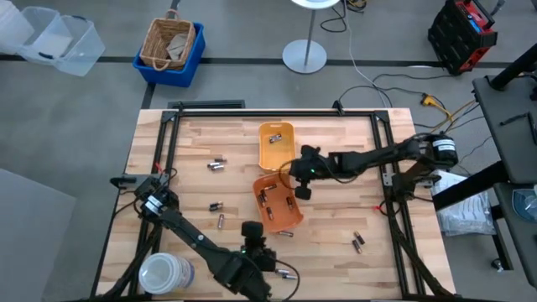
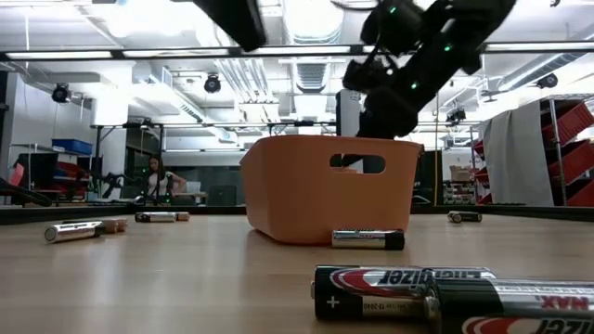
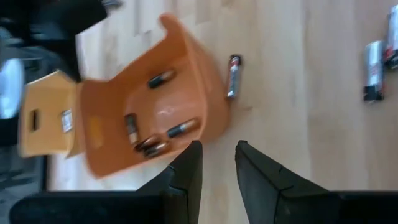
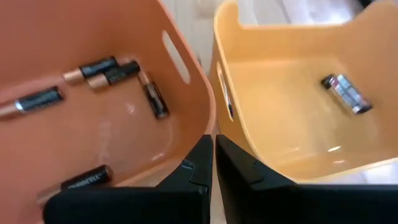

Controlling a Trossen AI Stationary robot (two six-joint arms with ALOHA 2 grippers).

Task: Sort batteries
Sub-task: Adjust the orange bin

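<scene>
- Here we see the batteries scattered over the wooden table: a pair near the far left, two singles at mid-left, a pair toward the near right, one just beside the orange tray on its near side.
- In the right wrist view we count five batteries inside the orange tray, three clustered toward one end; a single battery lies in the yellow-orange tray.
- We note the two trays meeting at their ends, the yellow-orange one farther from the front edge.
- The right gripper hangs over the seam between the trays, its fingers pressed nearly together and holding nothing we can see.
- The left gripper hovers near the front edge, just short of the orange tray, its fingers a narrow gap apart and empty.
- At table level, two batteries lie large in the foreground, with another against the tray.
- A white cup-like container sits at the near left corner.
</scene>
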